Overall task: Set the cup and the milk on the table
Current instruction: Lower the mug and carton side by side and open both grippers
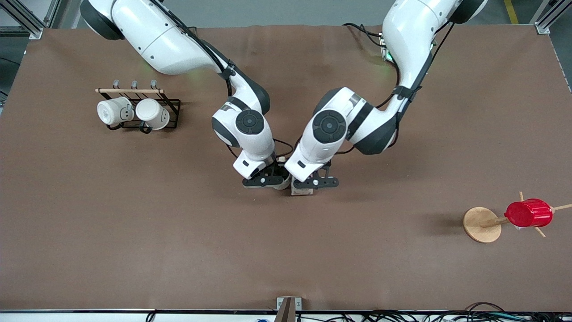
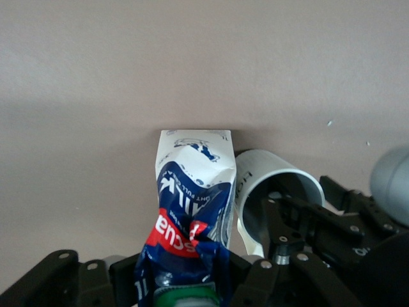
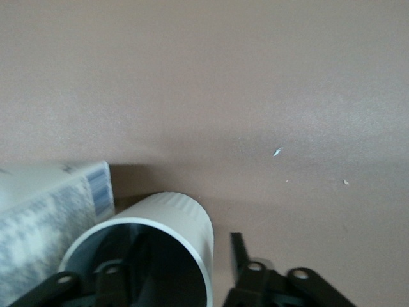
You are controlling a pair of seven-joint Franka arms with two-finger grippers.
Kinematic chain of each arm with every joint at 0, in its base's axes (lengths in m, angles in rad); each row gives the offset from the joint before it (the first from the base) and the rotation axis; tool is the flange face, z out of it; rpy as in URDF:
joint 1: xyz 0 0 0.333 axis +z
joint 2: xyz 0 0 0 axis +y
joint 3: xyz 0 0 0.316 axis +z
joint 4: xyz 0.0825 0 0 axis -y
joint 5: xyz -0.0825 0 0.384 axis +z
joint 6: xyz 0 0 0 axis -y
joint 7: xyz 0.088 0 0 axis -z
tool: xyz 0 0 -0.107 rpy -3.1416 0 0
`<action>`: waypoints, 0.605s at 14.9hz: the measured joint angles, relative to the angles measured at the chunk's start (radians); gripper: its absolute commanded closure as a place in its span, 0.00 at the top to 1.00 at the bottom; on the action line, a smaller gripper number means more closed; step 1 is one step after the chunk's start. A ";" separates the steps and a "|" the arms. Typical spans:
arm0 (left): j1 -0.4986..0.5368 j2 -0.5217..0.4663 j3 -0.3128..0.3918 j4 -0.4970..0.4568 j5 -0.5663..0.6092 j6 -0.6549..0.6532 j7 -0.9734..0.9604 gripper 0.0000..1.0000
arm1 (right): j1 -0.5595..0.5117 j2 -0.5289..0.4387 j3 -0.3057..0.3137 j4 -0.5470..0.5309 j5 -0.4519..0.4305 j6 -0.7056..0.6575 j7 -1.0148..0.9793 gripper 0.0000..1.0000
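The cream-beige cup (image 1: 281, 183) stands on the brown table (image 1: 134, 232) at its middle. The blue-and-white milk (image 1: 301, 191) is right beside it toward the left arm's end. My left gripper (image 1: 315, 182) is shut on the milk (image 2: 192, 211), which is dented at the red label, with its base down at the table. My right gripper (image 1: 264, 181) is over the cup (image 3: 169, 230) and open: one finger is inside the dark cup and the other finger (image 3: 238, 254) is outside, apart from the wall. The cup also shows in the left wrist view (image 2: 265, 185). The cup's handle is hidden.
A black wire rack (image 1: 172, 112) with two whiter mugs (image 1: 114, 111) stands toward the right arm's end. A round wooden disc (image 1: 478, 226) with pegs carries a red ribbed cup (image 1: 528, 213) toward the left arm's end.
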 measured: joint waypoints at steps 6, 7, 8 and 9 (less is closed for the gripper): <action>0.000 0.010 0.002 0.019 0.027 0.000 0.000 1.00 | -0.092 -0.107 0.025 0.023 -0.001 -0.211 -0.095 1.00; 0.006 0.006 0.003 0.029 0.031 0.000 0.000 1.00 | -0.143 -0.138 0.057 0.022 -0.001 -0.253 -0.128 1.00; 0.013 -0.005 0.004 0.035 0.032 0.000 0.000 1.00 | -0.201 -0.168 0.095 0.019 -0.001 -0.293 -0.159 1.00; 0.025 -0.022 0.004 0.035 0.032 -0.001 0.000 1.00 | -0.258 -0.199 0.129 0.016 0.000 -0.335 -0.187 1.00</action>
